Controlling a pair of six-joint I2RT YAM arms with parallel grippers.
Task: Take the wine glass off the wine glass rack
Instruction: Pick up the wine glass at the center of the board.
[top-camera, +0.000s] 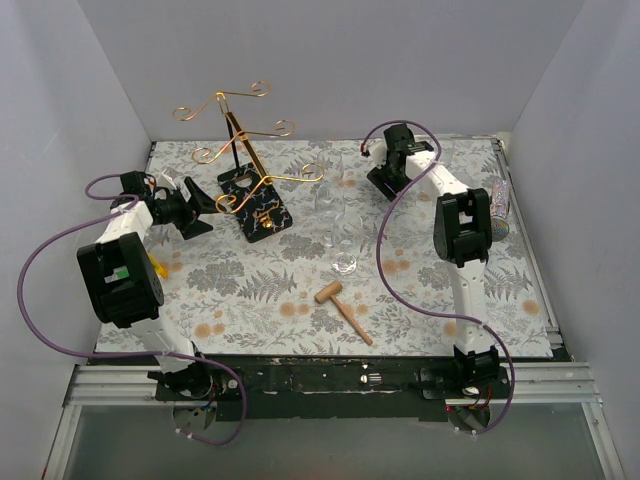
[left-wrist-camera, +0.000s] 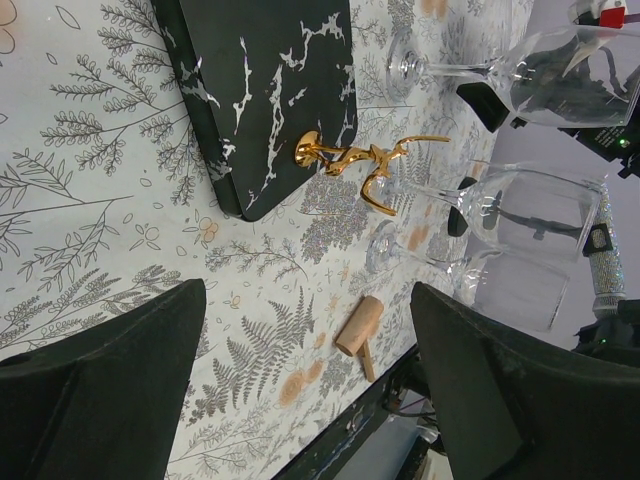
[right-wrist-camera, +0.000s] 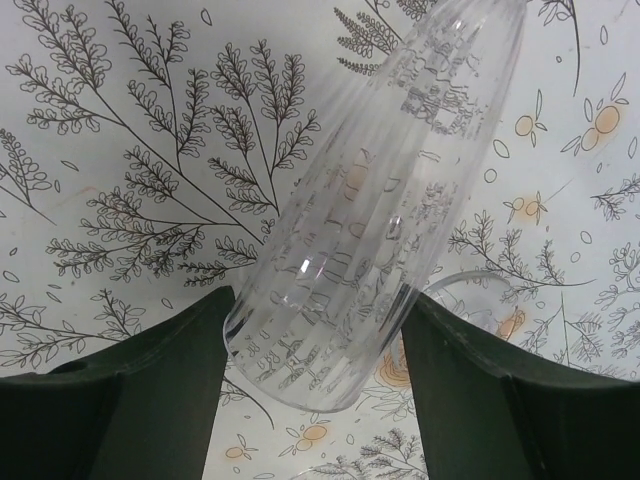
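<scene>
Clear stuff is a pain to read here. The wine glass (right-wrist-camera: 380, 200) runs off the top edge of the right wrist view, so its stem and foot are cut off there; from the top camera it's barely a shimmer off the right fingertips, and I can't tell whether its foot hangs on an arm of the wine glass rack (top-camera: 255, 205) or not.

What does show: the right gripper (right-wrist-camera: 318, 300) has its two dark fingers (right-wrist-camera: 110, 400) on either side of the ribbed, see-through bowl, closing on it; the bowl stretches straight ahead from the fingertips.

The left gripper (left-wrist-camera: 305, 300) is spread wide with nothing in it; ahead of it sits the rack's black marbled base with a shiny gold wire post; beyond that, to the right in that view, the other glasses (left-wrist-camera: 530, 215) are smooth and clear; a small wooden mallet (left-wrist-camera: 358, 325) lies well past its fingertips on the fern-print cloth (left-wrist-camera: 90, 200).
</scene>
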